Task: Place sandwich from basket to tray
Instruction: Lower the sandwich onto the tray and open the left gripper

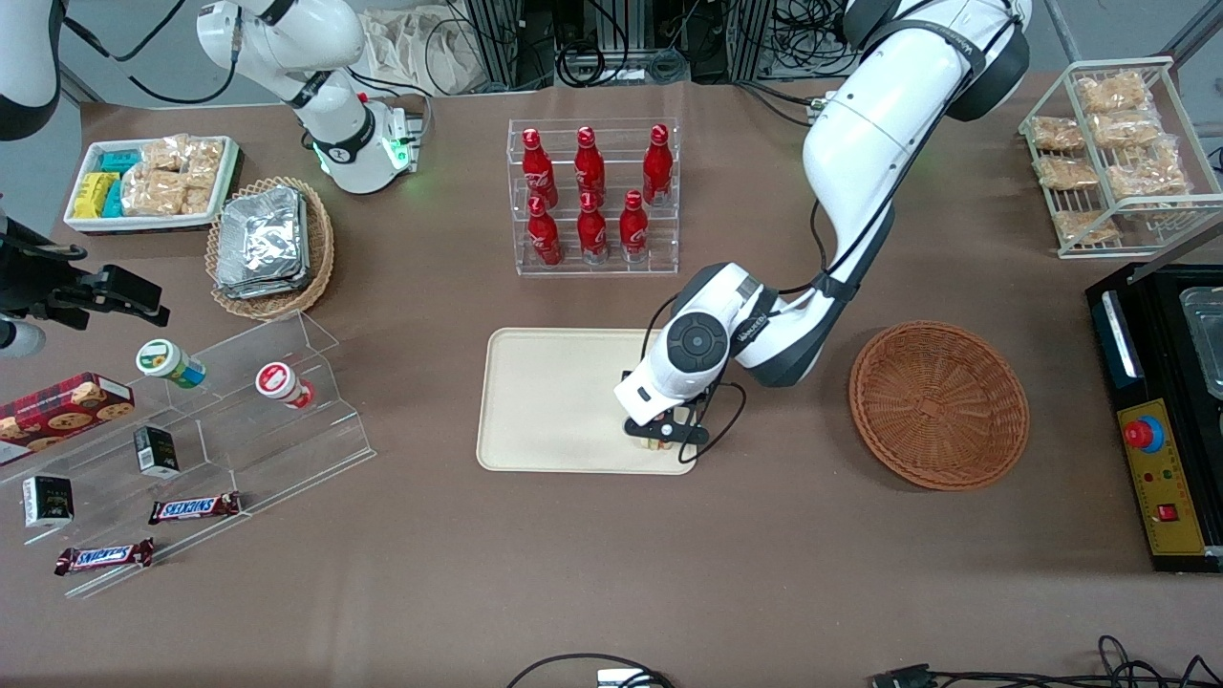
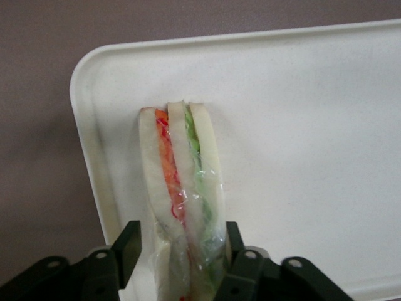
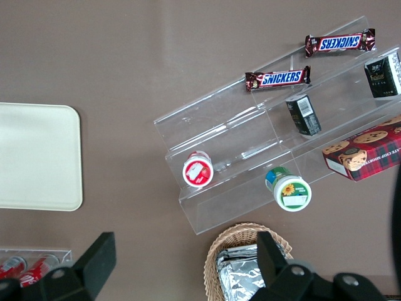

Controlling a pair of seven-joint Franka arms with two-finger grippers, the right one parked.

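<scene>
From the front, my own wrist hides nearly all of the sandwich (image 2: 185, 188); my gripper (image 1: 666, 432) sits at the tray's (image 1: 545, 401) corner nearest the empty basket (image 1: 938, 403), at its 9 o'clock. The wrist camera shows my fingers (image 2: 128, 248) opening around the wrapped wedge, over the tray.

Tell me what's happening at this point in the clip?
The working arm's gripper is down over the corner of the cream tray nearest the brown wicker basket, with the wrapped sandwich between its fingers. The sandwich stands on edge over the tray near that corner. The basket has nothing in it, so the transfer is nearly done; the sandwich is just being let go.
</scene>
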